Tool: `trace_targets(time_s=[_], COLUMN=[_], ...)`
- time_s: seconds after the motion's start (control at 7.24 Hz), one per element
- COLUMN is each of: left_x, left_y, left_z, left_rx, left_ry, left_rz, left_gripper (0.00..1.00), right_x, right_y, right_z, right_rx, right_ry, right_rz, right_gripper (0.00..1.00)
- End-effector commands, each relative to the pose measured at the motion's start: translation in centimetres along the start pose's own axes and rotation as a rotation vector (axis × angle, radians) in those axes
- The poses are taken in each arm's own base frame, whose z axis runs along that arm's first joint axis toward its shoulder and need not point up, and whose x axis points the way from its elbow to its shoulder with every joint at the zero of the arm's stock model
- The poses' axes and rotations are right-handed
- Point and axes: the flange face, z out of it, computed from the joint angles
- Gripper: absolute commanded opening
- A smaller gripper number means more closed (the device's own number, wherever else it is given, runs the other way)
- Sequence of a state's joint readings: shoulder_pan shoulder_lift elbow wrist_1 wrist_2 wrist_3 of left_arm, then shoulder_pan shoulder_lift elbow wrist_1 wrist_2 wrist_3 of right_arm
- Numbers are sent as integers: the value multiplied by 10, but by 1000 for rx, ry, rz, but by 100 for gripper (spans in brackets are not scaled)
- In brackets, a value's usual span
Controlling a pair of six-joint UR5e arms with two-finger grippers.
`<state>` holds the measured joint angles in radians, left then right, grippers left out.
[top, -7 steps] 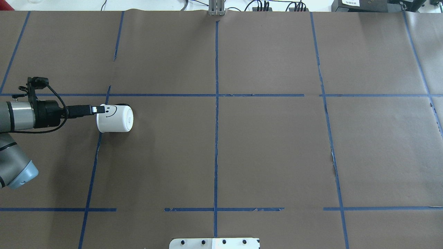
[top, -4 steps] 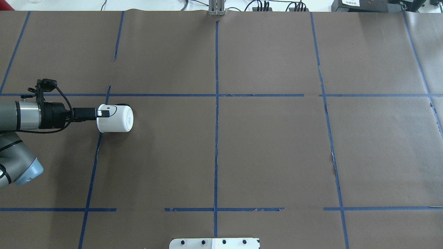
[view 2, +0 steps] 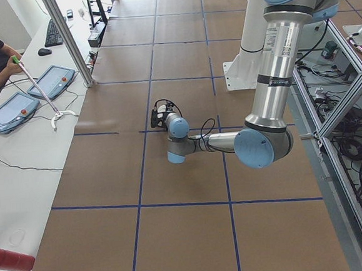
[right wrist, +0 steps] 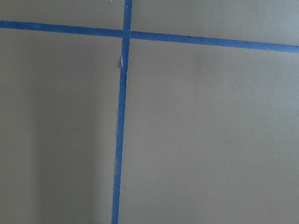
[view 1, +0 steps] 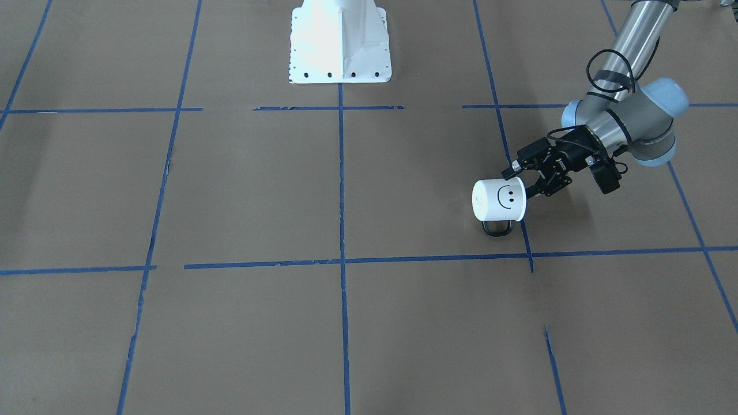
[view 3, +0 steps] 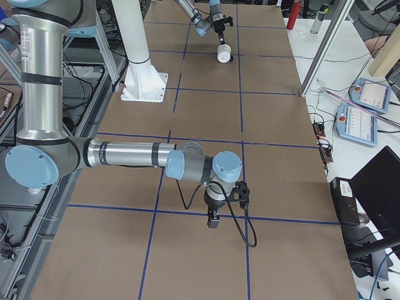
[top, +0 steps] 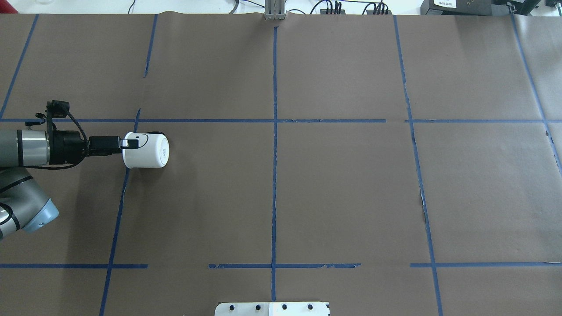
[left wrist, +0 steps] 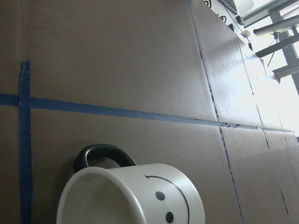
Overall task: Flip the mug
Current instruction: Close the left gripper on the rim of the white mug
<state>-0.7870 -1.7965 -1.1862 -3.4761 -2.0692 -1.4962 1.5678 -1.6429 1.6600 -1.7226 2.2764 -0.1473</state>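
We find bare brown paper-covered bench all round the small white smiley-faced mug, save at its mouth, where the left gripper stands with jaws apart, and where its black loop handle juts out.

**Glossy mug on matt paper**

The small white cylindrical mug has a smooth, glossy, glazed-looking skin, and its black loop handle shines too. Under it the brown paper table cover is matt and faintly creased, and its blue tape lines are frayed in places. The left gripper is matt black with a bright metal fingertip. Its arm tube is brushed grey metal with smooth pale-blue plastic caps. The white robot base looks like glossy painted metal
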Motion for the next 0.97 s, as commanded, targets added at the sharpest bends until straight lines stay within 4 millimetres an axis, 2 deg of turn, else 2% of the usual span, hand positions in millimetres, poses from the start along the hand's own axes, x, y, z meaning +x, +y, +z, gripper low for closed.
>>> trace_targets(time_s=[0.0,0.28,0.55,0.69,0.83], left_x=[-3,4,1,3,4], left_y=[0,-5,-7,-8,-9], left_z=[1,8,12,15,15], left_rx=[3,6,6,6,6], left_ry=[41,60,53,57,58], left_rz=[6,-4,-7,-5,-6], left_gripper=[94,92,85,77,63], right_x=[0,0,0,0,0], right_y=[0,0,0,0,0], right_z=[0,0,0,0,0], right_rx=[1,1,0,0,0], right_ry=[0,0,0,0,0], right_rz=[-1,-1,0,0,0], right_gripper=[100,100,100,100,100])
